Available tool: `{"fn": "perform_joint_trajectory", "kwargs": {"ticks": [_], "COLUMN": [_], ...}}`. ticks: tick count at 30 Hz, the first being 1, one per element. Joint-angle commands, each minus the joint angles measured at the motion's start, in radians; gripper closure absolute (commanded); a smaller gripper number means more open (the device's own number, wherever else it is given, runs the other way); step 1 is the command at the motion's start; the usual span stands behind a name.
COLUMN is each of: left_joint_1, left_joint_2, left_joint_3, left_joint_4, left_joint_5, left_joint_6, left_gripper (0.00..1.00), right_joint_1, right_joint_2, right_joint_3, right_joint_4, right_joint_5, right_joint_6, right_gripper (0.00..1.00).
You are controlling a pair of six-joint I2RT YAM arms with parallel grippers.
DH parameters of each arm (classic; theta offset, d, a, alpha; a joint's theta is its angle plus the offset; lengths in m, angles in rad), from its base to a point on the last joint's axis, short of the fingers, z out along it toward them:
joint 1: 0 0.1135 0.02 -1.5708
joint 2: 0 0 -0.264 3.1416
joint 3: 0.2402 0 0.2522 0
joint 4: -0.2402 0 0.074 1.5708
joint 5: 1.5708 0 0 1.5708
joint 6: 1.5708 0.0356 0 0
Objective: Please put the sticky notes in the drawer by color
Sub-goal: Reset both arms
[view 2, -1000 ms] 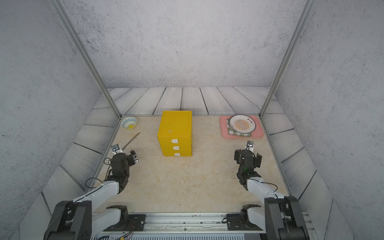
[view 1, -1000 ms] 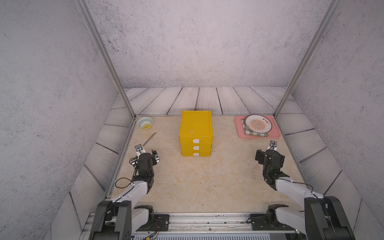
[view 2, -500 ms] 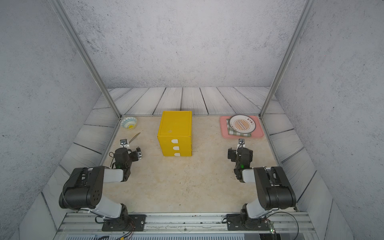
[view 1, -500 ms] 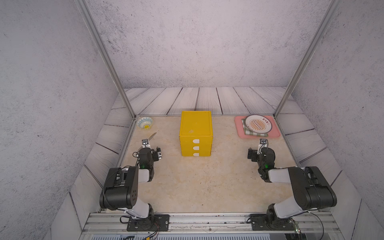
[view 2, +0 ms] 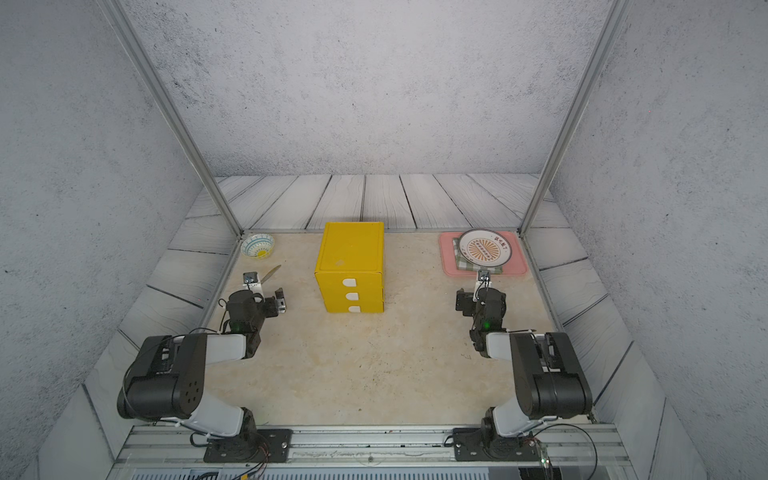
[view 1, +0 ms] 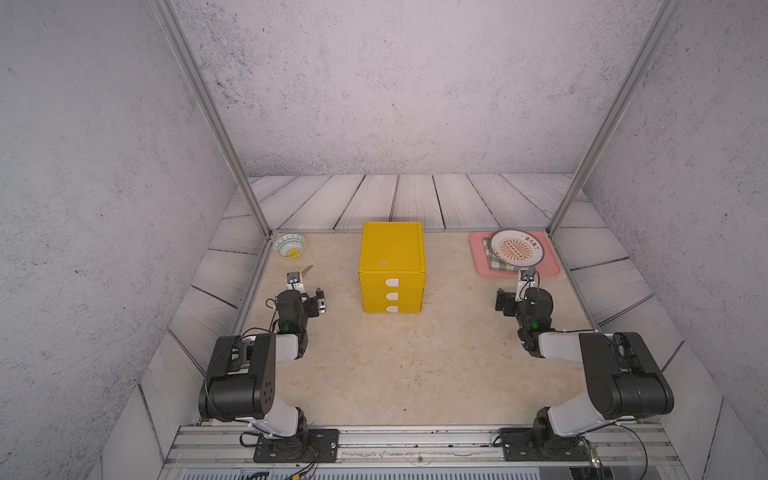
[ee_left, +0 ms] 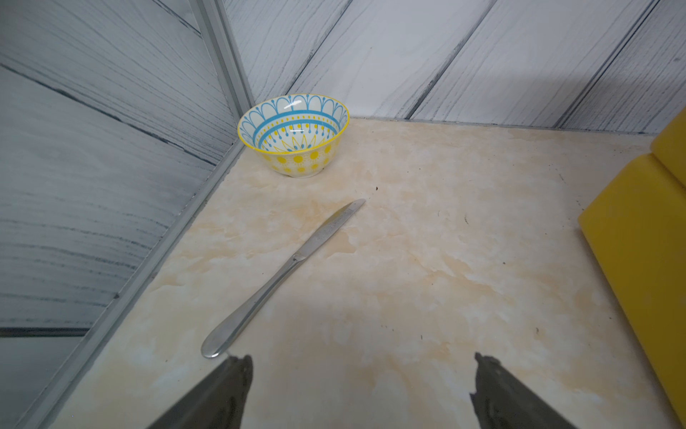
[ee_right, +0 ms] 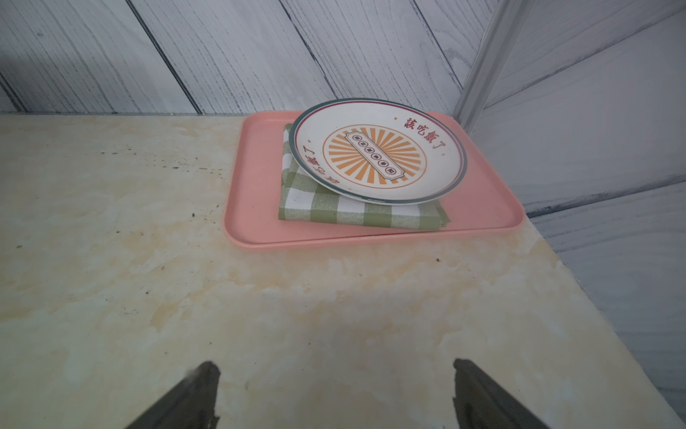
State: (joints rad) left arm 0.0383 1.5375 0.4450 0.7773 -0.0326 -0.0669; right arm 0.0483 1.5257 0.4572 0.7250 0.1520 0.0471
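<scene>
Left wrist view: left gripper (ee_left: 362, 358) spread wide, empty. Handle of the knife (ee_left: 282, 275) lies just ahead of the wall-side finger, bowl (ee_left: 293, 137) farther ahead, drawer (ee_left: 631, 241) well off past the other finger. Right wrist view: right gripper (ee_right: 336, 364) equally wide, holding nothing; tray (ee_right: 252, 185) with cloth (ee_right: 334, 208) and plate (ee_right: 375, 152) sits ahead of its fingers (ee_right: 185, 401). In both top views I see the drawer (view 1: 390, 257) (view 2: 349, 253) between the 2 grippers, all 3 fronts closed.

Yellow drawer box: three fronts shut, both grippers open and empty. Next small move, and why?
Probably just park both arms at rest. No sticky notes show on the beige marbled tabletop in any view, the yellow plastic three-drawer box has every front flush, and the left gripper and right gripper are open, empty, apart from it. Whether notes are inside is hidden.
</scene>
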Motion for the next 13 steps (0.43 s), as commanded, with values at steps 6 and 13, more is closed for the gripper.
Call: {"fn": "perform_joint_trajectory", "kwargs": {"ticks": [6,13], "left_joint_1": [0.002,0.002], "left_joint_2": [-0.011,-0.011], "left_joint_3": [0.007,0.006], "left_joint_4": [-0.010,-0.009], "left_joint_5": [0.007,0.007], "left_joint_6": [0.013,0.013], "left_gripper": [0.02,0.01], "right_joint_1": [-0.003,-0.020], "right_joint_2": [0.013,0.004], "right_joint_3": [0.014,0.010], "right_joint_4": [-0.019,-0.025], "right_joint_5": [-0.016,-0.048], "right_joint_6": [-0.004,-0.003], "right_gripper": [0.01,0.01]}}
